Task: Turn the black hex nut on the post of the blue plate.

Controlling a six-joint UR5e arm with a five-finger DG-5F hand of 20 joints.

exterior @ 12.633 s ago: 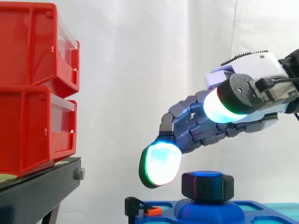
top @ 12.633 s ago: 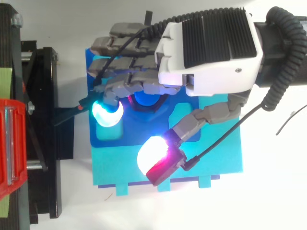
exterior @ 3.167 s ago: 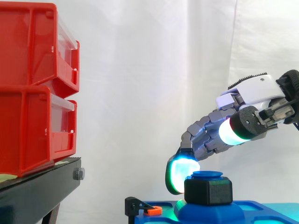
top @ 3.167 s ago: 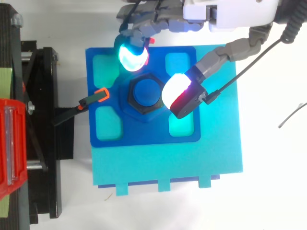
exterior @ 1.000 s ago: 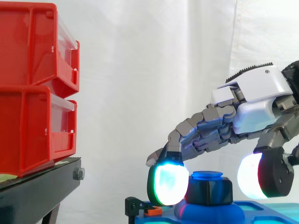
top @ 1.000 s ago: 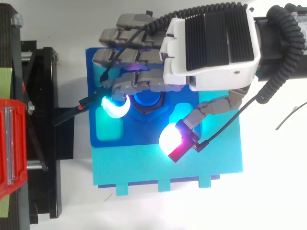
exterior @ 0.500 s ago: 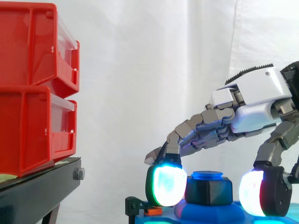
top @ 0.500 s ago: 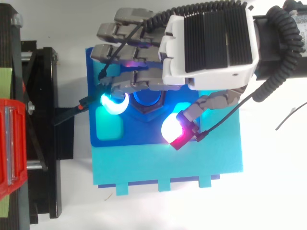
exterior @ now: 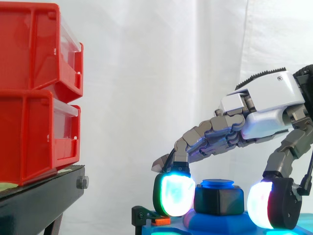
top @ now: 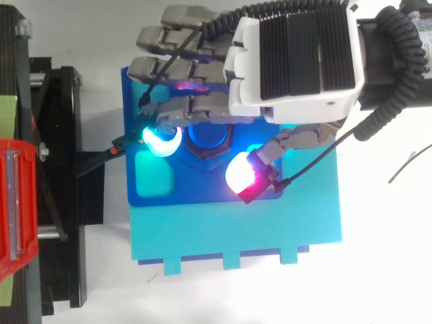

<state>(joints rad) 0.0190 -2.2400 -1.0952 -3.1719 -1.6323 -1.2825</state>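
The black hex nut (exterior: 218, 199) sits on the blue post (exterior: 217, 184) at the middle of the blue plate (top: 155, 196). My hand (exterior: 264, 110) reaches in from the right and arches over the nut (top: 202, 156). Its fingers (exterior: 172, 196) curl down with a cyan-glowing pad against the nut's left side. The thumb (exterior: 261, 205), glowing white and red, is just off the nut's right front side. The nut sits between the two pads. In the top view the hand (top: 293, 61) covers the back half of the plate.
The blue plate lies on a cyan base (top: 236, 229). A black clamp with an orange tip (exterior: 146, 216) grips the plate's left edge. Red bins (exterior: 34, 93) stand stacked on a black stand (exterior: 39, 200) at the left. A white curtain hangs behind.
Since earlier, the thumb has swung in from the right front to the nut's side. The finger pad has settled lower beside the nut's left face.
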